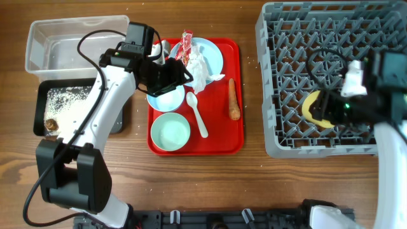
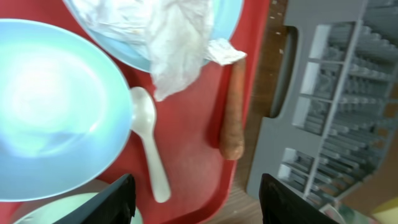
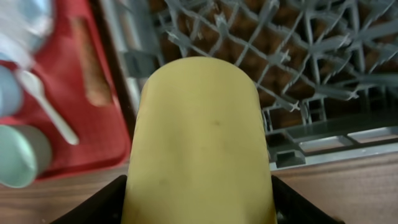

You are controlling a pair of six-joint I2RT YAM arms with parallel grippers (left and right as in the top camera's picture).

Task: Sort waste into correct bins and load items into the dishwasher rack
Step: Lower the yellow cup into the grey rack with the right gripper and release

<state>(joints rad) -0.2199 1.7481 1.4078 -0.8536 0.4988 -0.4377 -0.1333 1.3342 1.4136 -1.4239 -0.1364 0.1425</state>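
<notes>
Placement matters: the right gripper point(image 1: 329, 105) clasps the small yellow plastic cup point(image 3: 199, 124) over the large grey pegged dishwasher rack point(image 1: 280, 38) — seat it squarely between pegs (mouth down, ideally) before releasing. The left gripper point(image 2: 196, 199) hangs spread, empty, above the flat red tray point(image 2: 193, 143).

Two bowls point(image 1: 166, 102) point(image 1: 170, 132), one plate point(image 1: 215, 54), one spoon point(image 1: 197, 116), one yellow cup point(image 1: 313, 105), one carrot stick point(image 1: 234, 99), one napkin point(image 1: 200, 69), one wrapper point(image 1: 187, 43).

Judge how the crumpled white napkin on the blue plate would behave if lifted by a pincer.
Probably floppy: the napkin droops over the plate rim onto the tray. Likely very light, being thin and creased. It may unfold or tear rather than roll.
</notes>
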